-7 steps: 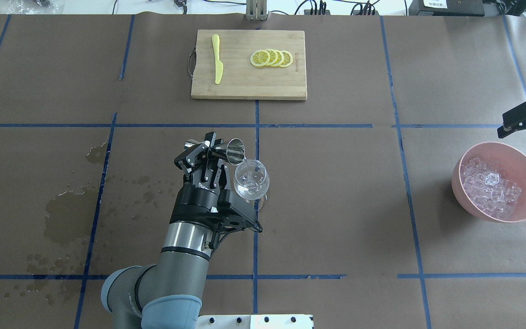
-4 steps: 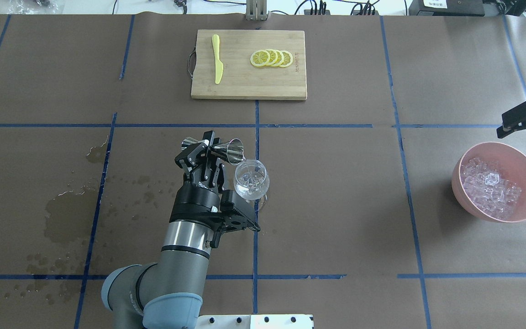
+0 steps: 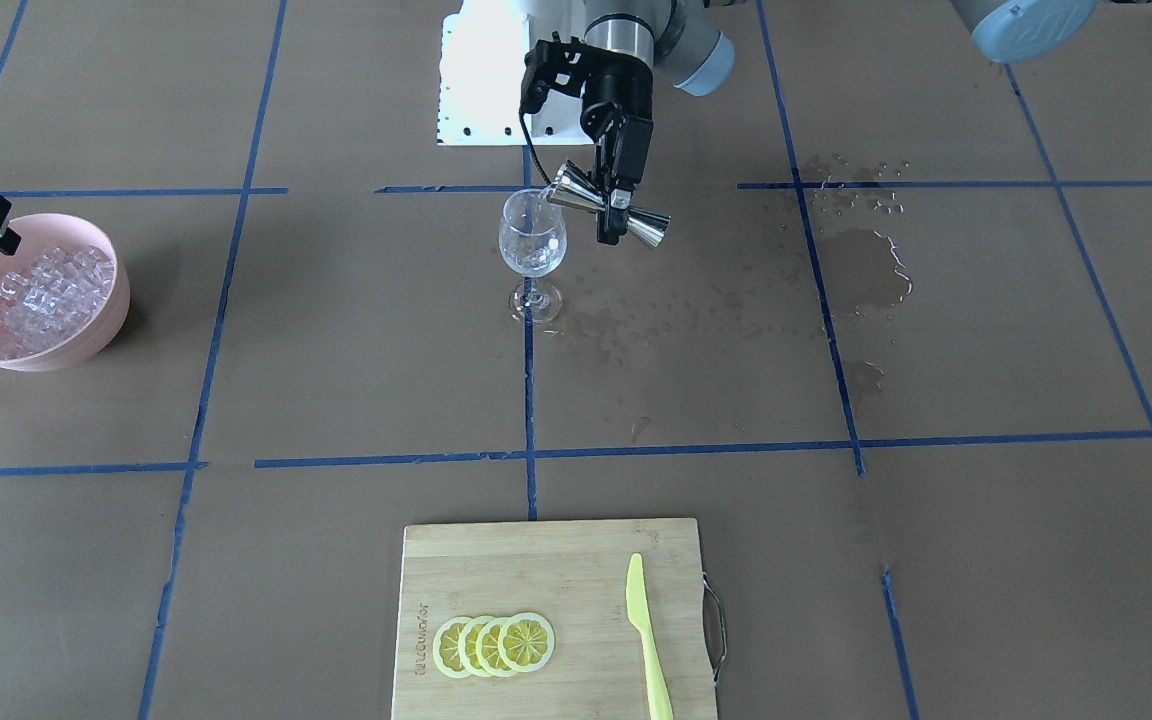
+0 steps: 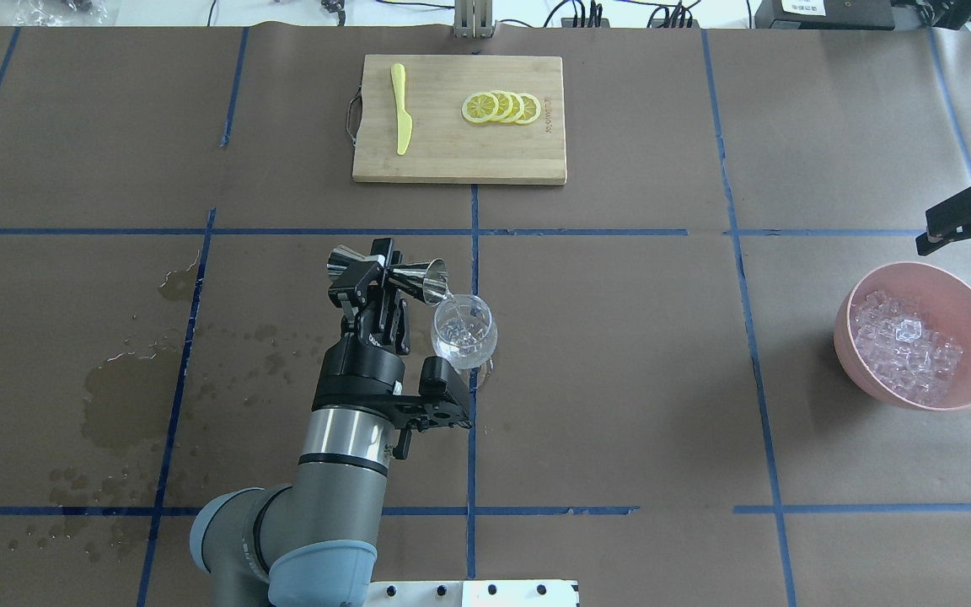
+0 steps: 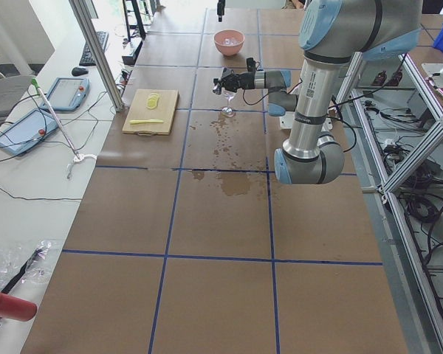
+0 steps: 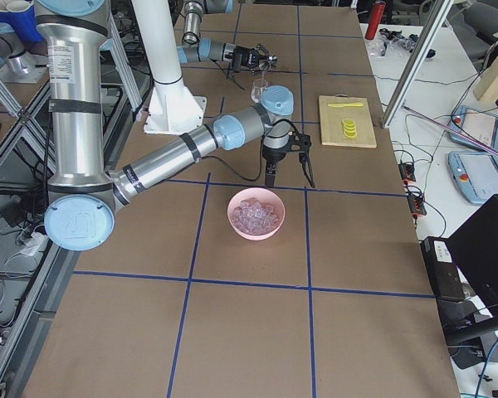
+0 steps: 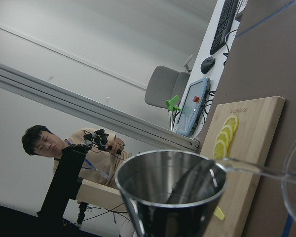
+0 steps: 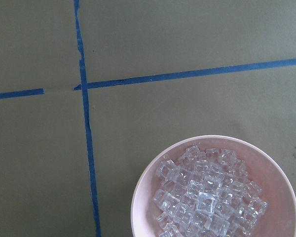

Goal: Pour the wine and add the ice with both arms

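My left gripper [image 4: 378, 270] is shut on the waist of a steel jigger [image 4: 431, 280], which lies tipped on its side. The jigger's mouth is at the rim of a clear stemmed wine glass [image 4: 464, 334]. In the left wrist view a thin, clear stream of wine [image 7: 251, 168] runs from the jigger's lip [image 7: 170, 177] towards the glass rim. The front view shows the same gripper [image 3: 616, 205], jigger [image 3: 648, 229] and glass [image 3: 532, 240]. My right gripper [image 4: 926, 232] is open and empty, just beyond a pink bowl [image 4: 844, 337] of ice cubes [image 4: 903, 346]. The ice also shows in the right wrist view [image 8: 204, 200].
A bamboo cutting board [image 4: 458, 160] at the far middle holds lemon slices [image 4: 502, 107] and a yellow knife [image 4: 401, 110]. Dark wet stains [image 4: 115, 388] mark the paper to the left of my left arm. The white base [image 4: 469, 590] is at the near edge.
My left wrist has rolled further, so the jigger's back end has swung left and its mouth has tipped lower at the glass rim. The right arm has not moved.
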You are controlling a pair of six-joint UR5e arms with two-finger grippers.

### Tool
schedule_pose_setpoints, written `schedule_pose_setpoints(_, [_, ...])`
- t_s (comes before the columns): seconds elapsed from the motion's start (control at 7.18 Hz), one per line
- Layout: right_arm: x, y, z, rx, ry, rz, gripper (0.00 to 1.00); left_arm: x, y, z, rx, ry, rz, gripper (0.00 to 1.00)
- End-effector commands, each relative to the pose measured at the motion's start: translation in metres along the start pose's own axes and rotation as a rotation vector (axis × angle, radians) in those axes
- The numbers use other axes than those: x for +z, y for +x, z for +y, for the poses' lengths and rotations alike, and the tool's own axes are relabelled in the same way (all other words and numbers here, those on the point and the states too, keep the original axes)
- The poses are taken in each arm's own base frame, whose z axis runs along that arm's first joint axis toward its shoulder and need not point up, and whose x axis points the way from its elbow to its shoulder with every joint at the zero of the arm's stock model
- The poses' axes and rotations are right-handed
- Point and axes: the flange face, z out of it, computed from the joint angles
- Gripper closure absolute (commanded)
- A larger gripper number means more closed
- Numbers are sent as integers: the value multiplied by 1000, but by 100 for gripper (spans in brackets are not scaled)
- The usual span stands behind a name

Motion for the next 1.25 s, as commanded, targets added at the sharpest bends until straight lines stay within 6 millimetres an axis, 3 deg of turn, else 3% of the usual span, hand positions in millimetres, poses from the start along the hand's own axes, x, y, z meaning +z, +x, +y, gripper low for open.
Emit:
schedule_pose_setpoints(0.0, [1, 0, 0, 0, -2, 1, 0, -1, -5, -4, 79, -2, -12, 100])
schedule_pose_setpoints(0.84, [2, 2, 0, 4, -6, 2, 0, -3, -6, -8, 303, -21, -41, 100])
schedule_pose_setpoints(1.11, [3, 2, 1, 4, -7, 2, 0, -5, -2, -10, 307, -19, -37, 100])
